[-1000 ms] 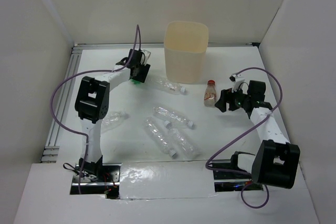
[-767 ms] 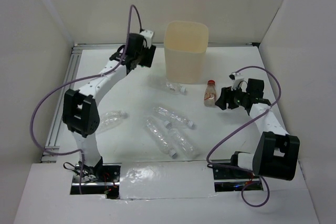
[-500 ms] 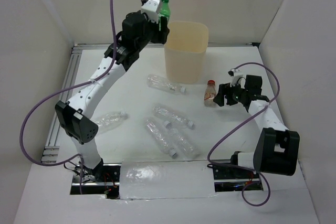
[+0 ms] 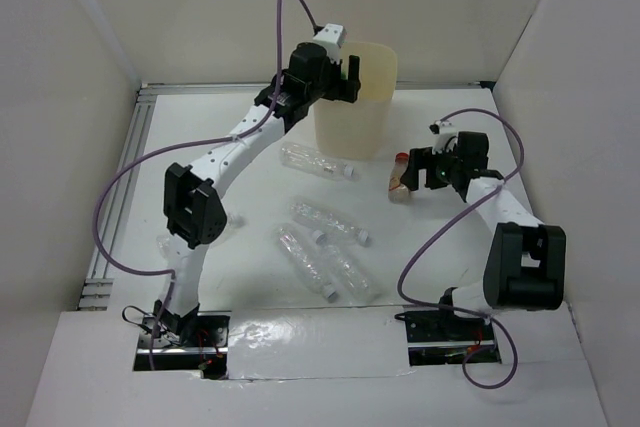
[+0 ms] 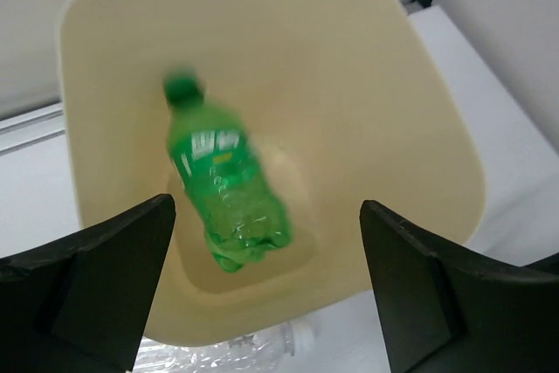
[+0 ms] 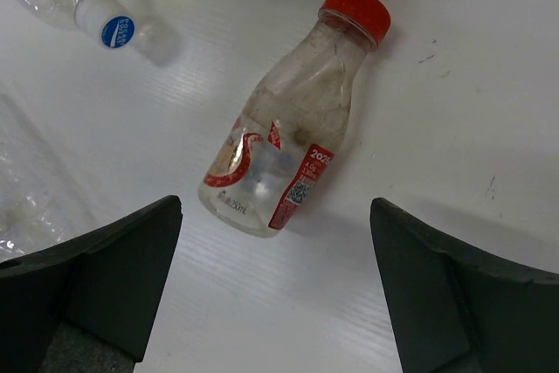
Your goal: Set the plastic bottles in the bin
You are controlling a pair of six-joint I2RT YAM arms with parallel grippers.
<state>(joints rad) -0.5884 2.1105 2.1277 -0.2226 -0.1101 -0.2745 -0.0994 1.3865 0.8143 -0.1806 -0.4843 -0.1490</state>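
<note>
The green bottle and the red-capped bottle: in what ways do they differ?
The green bottle is tinted green with a green cap; the red-capped bottle is clear with a red cap. The green bottle is inside the bin; the red-capped bottle is on the table outside it. Both have caps on and carry labels.

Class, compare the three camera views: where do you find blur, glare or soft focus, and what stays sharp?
Left wrist: the green bottle in the bin is smeared by motion blur, its cap worst. Right wrist: the red-capped bottle is sharp, its label crisp. Top external: even light, glare only on the shiny strip along the near edge.
</note>
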